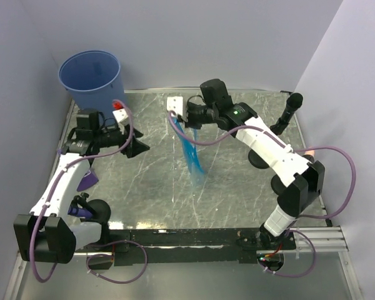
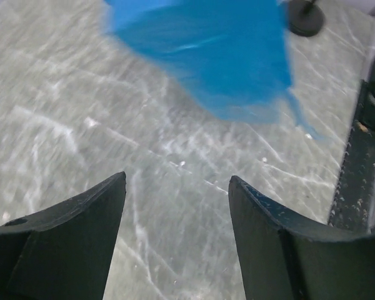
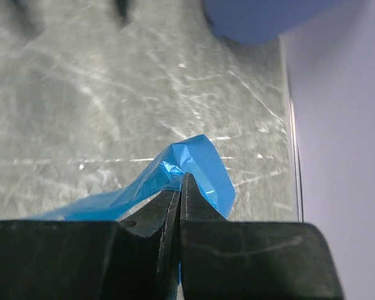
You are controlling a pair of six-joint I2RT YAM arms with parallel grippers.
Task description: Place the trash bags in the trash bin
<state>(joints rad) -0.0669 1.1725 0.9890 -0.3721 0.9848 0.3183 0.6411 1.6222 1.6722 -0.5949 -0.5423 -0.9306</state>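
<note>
The trash bin is a round blue bucket standing upright at the far left corner; its blurred wall also shows in the right wrist view. My right gripper is shut on a bright blue trash bag, which hangs from it as a long strip over the middle of the table. In the right wrist view the jaws pinch a fold of the bag. My left gripper is open and empty, right of the bin and left of the bag. The left wrist view shows the bag ahead of its open fingers.
A purple, sheet-like thing lies partly hidden under the left arm. A black post on a round base stands at the far right. White walls enclose the table, and a black rail runs along its near edge.
</note>
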